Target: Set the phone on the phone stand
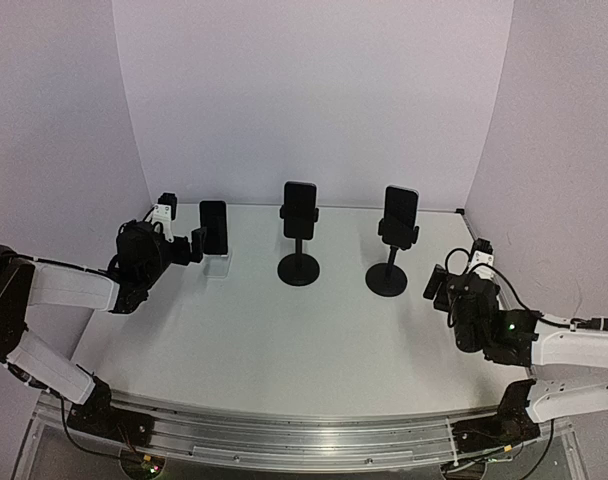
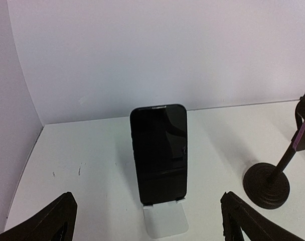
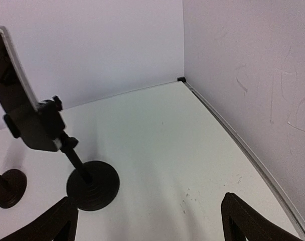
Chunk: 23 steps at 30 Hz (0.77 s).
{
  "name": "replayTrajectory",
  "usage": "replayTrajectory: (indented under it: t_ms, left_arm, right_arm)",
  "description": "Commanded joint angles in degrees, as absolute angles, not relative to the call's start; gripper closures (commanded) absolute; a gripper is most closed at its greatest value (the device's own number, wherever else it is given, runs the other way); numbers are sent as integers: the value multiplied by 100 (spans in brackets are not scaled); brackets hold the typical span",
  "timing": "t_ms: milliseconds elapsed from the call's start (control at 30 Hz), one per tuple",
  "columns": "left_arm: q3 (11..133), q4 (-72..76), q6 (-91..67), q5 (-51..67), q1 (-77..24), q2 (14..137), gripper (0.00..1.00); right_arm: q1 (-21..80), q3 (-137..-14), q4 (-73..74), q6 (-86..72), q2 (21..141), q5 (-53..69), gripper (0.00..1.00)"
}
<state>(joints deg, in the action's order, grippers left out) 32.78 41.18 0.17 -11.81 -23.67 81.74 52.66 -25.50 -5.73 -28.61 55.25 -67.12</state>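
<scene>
A black phone (image 1: pixel 213 227) stands upright on a small white stand (image 1: pixel 219 266) at the back left. In the left wrist view this phone (image 2: pixel 159 153) leans in the white stand (image 2: pixel 165 221), straight ahead of my left gripper (image 2: pixel 148 213). That gripper (image 1: pixel 187 238) is open and holds nothing, with its fingers (image 2: pixel 47 223) wide apart just short of the phone. My right gripper (image 1: pixel 452 274) is also open and empty beside the right-hand stand, and nothing lies between its fingers (image 3: pixel 253 221).
Two more phones sit clamped on black pedestal stands: one in the middle (image 1: pixel 300 210) and one to the right (image 1: pixel 400 212), each on a round base (image 1: pixel 298 269) (image 1: pixel 387 279). The right stand's base (image 3: pixel 92 185) is close to my right gripper. White walls enclose the table.
</scene>
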Motion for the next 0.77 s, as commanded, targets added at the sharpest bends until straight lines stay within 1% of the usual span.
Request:
replayTrajectory:
  t_ms: [0,67,100,167,200,267,300,367,433,567,733]
  left_arm:
    - [3083,3092,-223,-1308,-2082,7597,0]
    - [3083,2633,-459,-921,-1713,7402,0]
    - [3102,2375,-574,-534,-1489,7304,0]
    - [3156,1766,-695,220,-1075,7097,1]
    - [3171,1481,-797,149,-998,7006,0]
    - [3145,1032,-1082,-481,-963,6764,0]
    - [3106,868,-1188,-689,-935,6676,0]
    - [2908,642,-1221,-887,-841,6455,0]
    - [2693,553,-959,-904,-798,6228,0]
    - [2410,449,-841,-1041,-785,5942,0]
    - [2195,753,-727,-1129,-740,5815,0]
  right_arm:
    - [3682,-3157,-187,-2304,5663,-4517,2]
    - [2855,-3430,-68,-2135,6096,-3328,2]
    - [2545,-3526,-33,-2056,6355,-2801,2]
    - [2039,-3706,-1,-1837,6842,-2364,2]
    - [1900,-3718,-10,-1651,6994,-2334,2]
    - [1605,-3602,-230,-1438,7125,-2150,2]
    - [1306,-3468,-442,-1433,7145,-1845,2]
    - [732,-3173,-916,-1577,7118,-1215,2]
    - [259,-2886,-1379,-1683,7028,-835,2]
    - [-133,-2514,-2189,-1431,7027,-373,2]
    - [-247,-2504,-2558,-1243,7290,-45,2]
